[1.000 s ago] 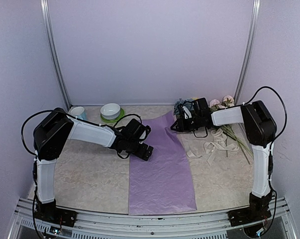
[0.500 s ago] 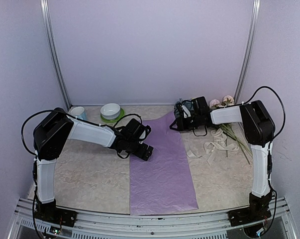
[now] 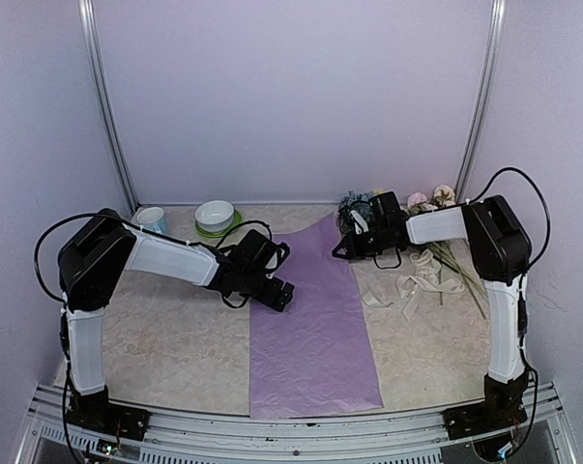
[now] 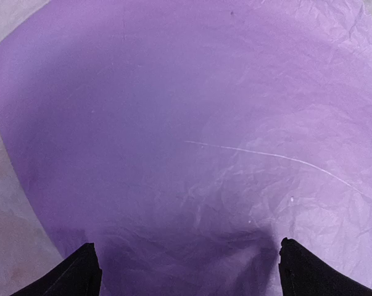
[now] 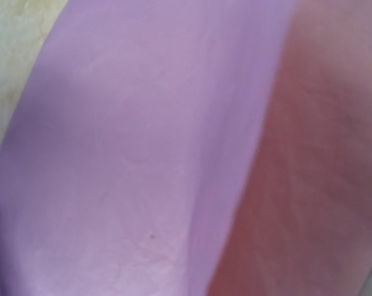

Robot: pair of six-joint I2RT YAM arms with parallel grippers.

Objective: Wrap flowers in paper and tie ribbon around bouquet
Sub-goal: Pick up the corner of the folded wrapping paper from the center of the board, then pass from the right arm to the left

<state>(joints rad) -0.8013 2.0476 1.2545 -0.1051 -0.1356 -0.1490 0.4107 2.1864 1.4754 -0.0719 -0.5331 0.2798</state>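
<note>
Paper (image 3: 315,324) lies flat on the table (image 3: 165,338) except for its raised back right corner, a long lilac sheet running from the near edge toward the back wall, between my two arms. My left gripper (image 3: 282,296) is low over the sheet's left edge, about halfway up it, spread as wide as it goes with nothing in it. In the left wrist view my black fingertips (image 4: 74,277) sit in the bottom corners with bare crinkled paper (image 4: 192,142) filling the gap and a strip of table (image 4: 7,234) at left. Can't tell if the tips touch the sheet. My right gripper (image 3: 345,244) is at the paper's far right edge, near the back corner, closed right down. The right wrist view is blurred and very close: lilac paper (image 5: 130,154) across most of it, a pinkish-red blur at right, a bit of table (image 5: 13,24) top left. My own fingers don't show there, so I can't tell whether any of the sheet is pinched between them. Flowers (image 3: 431,201) lie on the table at back right, off the paper, pink heads by the wall, stems running toward the near side. Ribbon (image 3: 422,275) is a loose cream tangle just right of the paper, beside the stems, apart from both grippers. A white bowl on a green saucer (image 3: 215,217) and a pale blue cup (image 3: 152,218) stand at back left, off the paper.
</note>
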